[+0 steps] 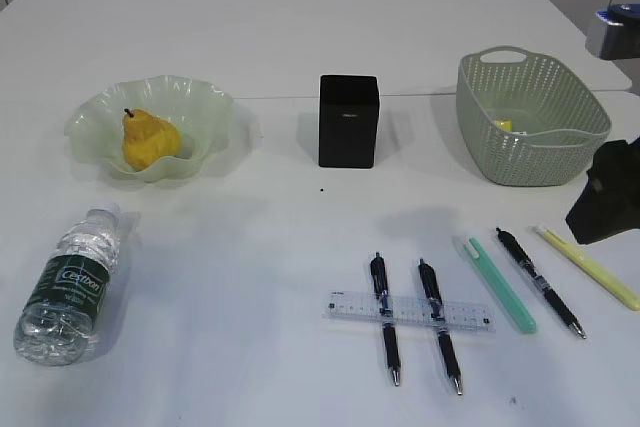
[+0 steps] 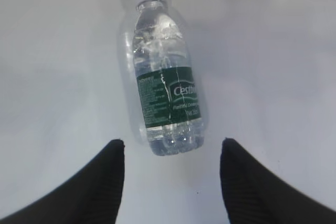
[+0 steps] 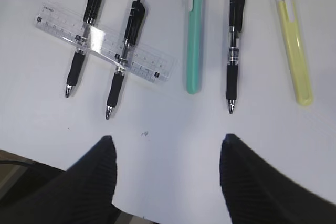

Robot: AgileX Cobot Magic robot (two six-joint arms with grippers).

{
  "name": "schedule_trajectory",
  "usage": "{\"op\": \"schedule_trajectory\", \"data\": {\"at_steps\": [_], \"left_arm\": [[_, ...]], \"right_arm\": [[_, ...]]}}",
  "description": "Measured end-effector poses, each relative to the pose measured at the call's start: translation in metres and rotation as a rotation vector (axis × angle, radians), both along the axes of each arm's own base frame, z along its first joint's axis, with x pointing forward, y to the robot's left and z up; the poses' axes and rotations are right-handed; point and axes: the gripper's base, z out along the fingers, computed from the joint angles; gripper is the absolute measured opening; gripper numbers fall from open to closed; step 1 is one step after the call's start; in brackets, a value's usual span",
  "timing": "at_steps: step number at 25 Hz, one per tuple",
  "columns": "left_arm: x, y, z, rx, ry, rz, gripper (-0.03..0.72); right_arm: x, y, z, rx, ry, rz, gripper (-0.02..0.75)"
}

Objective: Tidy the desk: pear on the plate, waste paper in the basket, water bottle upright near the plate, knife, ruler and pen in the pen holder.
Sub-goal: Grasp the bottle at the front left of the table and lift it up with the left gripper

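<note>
A yellow pear (image 1: 148,139) lies on the green wavy plate (image 1: 215,107) at the back left. The water bottle (image 1: 70,282) lies on its side at the front left; in the left wrist view it (image 2: 165,77) lies just ahead of my open, empty left gripper (image 2: 172,148). A clear ruler (image 1: 408,311) crosses two black pens (image 1: 383,312) (image 1: 438,322). A teal knife (image 1: 498,285), a third pen (image 1: 540,282) and a yellow knife (image 1: 590,267) lie to their right. My right gripper (image 3: 168,142) is open and empty, above and short of them (image 1: 600,209). The black pen holder (image 1: 348,120) stands at centre.
A grey-green basket (image 1: 530,152) stands at the back right with a small yellow scrap (image 1: 503,126) inside. The right wrist view shows the ruler (image 3: 107,43), the teal knife (image 3: 193,40) and the yellow knife (image 3: 294,45), with the table's front edge just under the fingers.
</note>
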Motion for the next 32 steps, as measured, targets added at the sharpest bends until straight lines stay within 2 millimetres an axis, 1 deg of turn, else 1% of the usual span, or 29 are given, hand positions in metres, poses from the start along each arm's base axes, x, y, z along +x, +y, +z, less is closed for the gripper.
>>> {"op": "schedule_trajectory", "data": {"at_steps": [4, 6, 9, 11, 14, 16, 19, 24, 25, 29, 32], "left_arm": [[0.019, -0.003, -0.005, -0.004, 0.009, 0.015, 0.412], [0.029, -0.004, -0.012, -0.003, 0.024, 0.021, 0.412], [0.043, -0.007, -0.027, -0.005, 0.069, 0.045, 0.417], [0.052, -0.008, -0.040, -0.008, 0.101, 0.057, 0.449], [0.063, -0.011, -0.057, -0.019, 0.129, 0.072, 0.533], [0.071, -0.012, -0.067, -0.024, 0.152, 0.080, 0.564], [0.083, -0.015, -0.075, -0.025, 0.171, 0.088, 0.580], [0.107, -0.019, -0.076, -0.031, 0.187, 0.102, 0.581], [0.111, -0.019, -0.079, -0.028, 0.205, 0.106, 0.582], [0.116, -0.018, -0.096, 0.010, 0.282, 0.121, 0.578], [0.116, -0.020, -0.104, 0.037, 0.306, 0.126, 0.575]], "right_arm": [[0.000, 0.000, 0.000, 0.002, -0.002, -0.001, 0.461], [0.000, 0.000, 0.000, 0.002, -0.002, -0.001, 0.461], [0.001, 0.000, 0.000, 0.003, -0.007, -0.001, 0.461], [0.001, 0.000, 0.000, 0.004, -0.012, -0.002, 0.461], [0.002, 0.000, 0.001, 0.007, -0.021, -0.004, 0.461], [0.002, 0.001, 0.001, 0.007, -0.023, -0.004, 0.461], [0.002, 0.001, 0.001, 0.008, -0.027, -0.005, 0.460], [0.004, 0.001, 0.001, 0.010, -0.044, -0.007, 0.461], [0.004, 0.001, 0.002, 0.011, -0.048, -0.008, 0.461], [0.007, 0.001, -0.002, 0.009, -0.037, -0.008, 0.461], [0.009, 0.002, -0.005, 0.006, -0.024, -0.008, 0.461]]}}
